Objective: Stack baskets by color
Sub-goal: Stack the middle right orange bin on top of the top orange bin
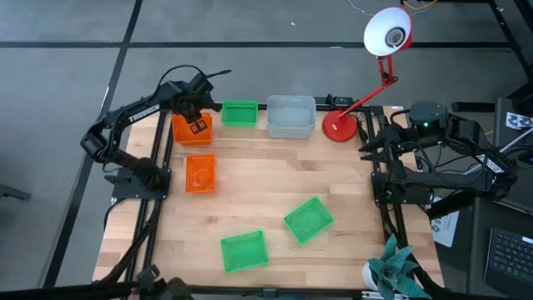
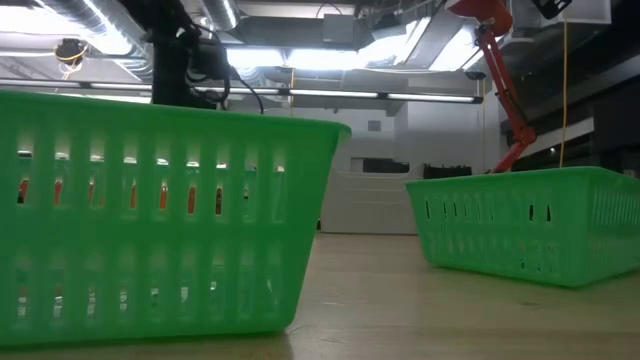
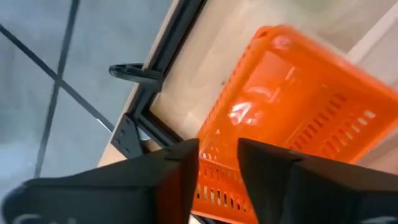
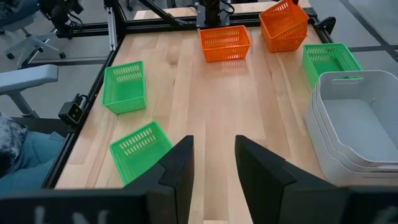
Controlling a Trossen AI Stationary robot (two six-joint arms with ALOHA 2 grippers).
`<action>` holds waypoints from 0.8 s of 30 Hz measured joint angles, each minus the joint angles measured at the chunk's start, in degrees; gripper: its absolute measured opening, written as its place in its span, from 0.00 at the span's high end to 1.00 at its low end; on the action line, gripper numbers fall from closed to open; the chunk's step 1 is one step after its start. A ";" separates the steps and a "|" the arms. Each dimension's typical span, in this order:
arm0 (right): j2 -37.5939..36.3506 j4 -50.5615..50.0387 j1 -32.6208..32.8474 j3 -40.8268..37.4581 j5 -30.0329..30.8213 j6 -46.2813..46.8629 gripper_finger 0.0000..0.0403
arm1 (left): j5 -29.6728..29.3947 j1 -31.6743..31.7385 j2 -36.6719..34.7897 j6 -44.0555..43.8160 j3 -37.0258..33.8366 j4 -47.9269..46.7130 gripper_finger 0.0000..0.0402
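Lab: exposed ceiling ducts point(image 2: 90, 20), framed wooden workbench point(image 1: 266, 192)

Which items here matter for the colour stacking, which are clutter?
Job:
orange stack, under left gripper
loose orange basket
back green basket
two loose green baskets
grey-white stack

Clutter:
red lamp
plant

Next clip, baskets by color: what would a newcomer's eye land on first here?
Probably the left pincer at the table's far left corner, over an orange stack that sits tilted in the right wrist view, with a single orange basket just in front of it. Next, the nested grey-white bins at the far edge beside the red-based lamp, and two loose green baskets near the front.
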 joint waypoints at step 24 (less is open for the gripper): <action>0.00 0.03 0.00 0.00 0.00 0.00 0.71 | 2.17 1.58 7.96 6.21 0.00 5.43 0.80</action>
